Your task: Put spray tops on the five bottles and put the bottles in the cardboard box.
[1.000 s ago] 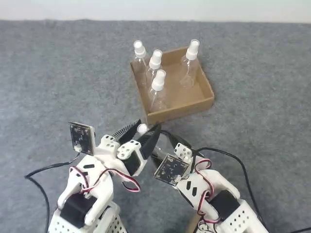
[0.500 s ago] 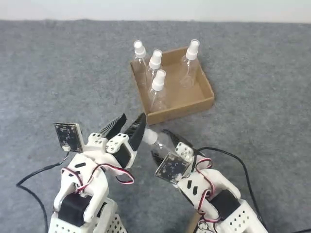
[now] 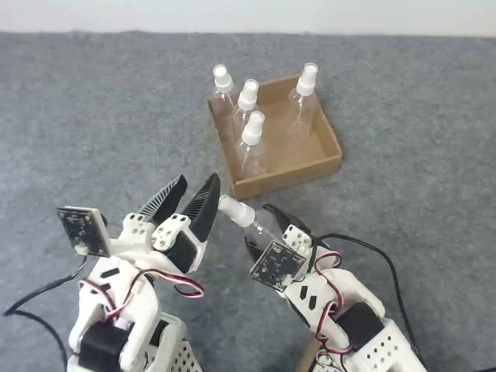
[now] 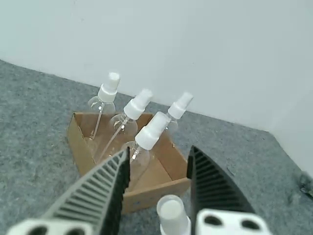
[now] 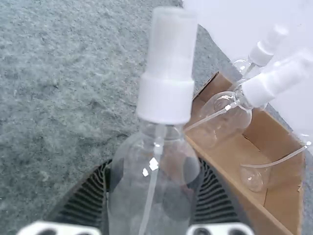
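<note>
Your left tool (image 3: pixel 197 181), jaws apart, stands just left of the fifth bottle (image 3: pixel 246 218). Your right tool (image 3: pixel 258 225) clamps that capped bottle above the table (image 3: pixel 93 116), near the cardboard box (image 3: pixel 310 166). Four capped bottles (image 3: pixel 253 132) stand in the box. The right tool hides the base of the clamped bottle.

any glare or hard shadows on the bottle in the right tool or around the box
Right wrist view: a few small white glints on the held bottle, no wide glare; the spray tops in the cardboard box nearly merge with the bright wall. High view: soft, even light, no hard-edged shadow beside the box.
</note>
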Robot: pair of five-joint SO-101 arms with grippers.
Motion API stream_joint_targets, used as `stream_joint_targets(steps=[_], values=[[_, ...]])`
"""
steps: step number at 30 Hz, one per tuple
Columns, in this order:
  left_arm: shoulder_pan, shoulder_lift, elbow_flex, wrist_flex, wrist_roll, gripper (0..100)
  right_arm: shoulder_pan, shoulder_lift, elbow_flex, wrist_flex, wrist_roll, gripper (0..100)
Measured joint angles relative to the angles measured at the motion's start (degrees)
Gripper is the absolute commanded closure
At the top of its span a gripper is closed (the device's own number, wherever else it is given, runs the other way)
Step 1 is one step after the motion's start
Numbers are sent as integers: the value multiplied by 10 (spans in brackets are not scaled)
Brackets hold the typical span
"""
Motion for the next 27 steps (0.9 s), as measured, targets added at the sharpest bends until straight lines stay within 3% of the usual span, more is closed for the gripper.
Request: stream_joint_targets(steps=[10, 22, 27], values=[[-66, 0, 22, 6, 2, 826, 0, 0, 0, 0, 0, 992], [16, 0, 84, 4, -31, 827, 2, 1, 0, 0, 0, 992], [13, 0, 90, 1, -31, 827, 2, 1, 0, 1, 0, 992]])
